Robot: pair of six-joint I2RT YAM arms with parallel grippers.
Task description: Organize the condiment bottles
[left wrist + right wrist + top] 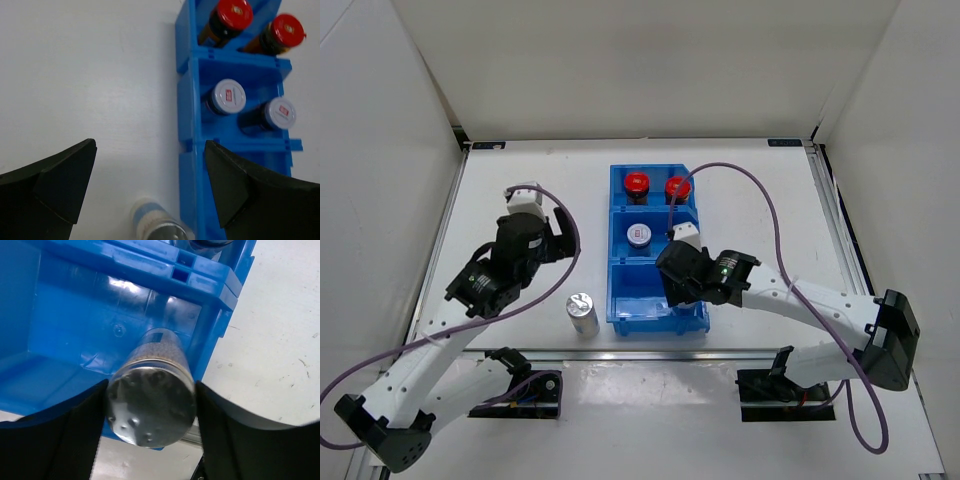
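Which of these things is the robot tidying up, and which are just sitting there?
Job things:
two dark round jars with red caps
two round jars with grey red-and-white lids
one shiny silver-topped jar on the table
a second silver-topped jar in the right gripper

Just there:
blue plastic three-part bin
white table

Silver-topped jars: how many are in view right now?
2. One silver-topped jar stands on the table left of the blue bin; the second jar is in the right hand, in the bin's near compartment, hidden from the top camera by that arm.
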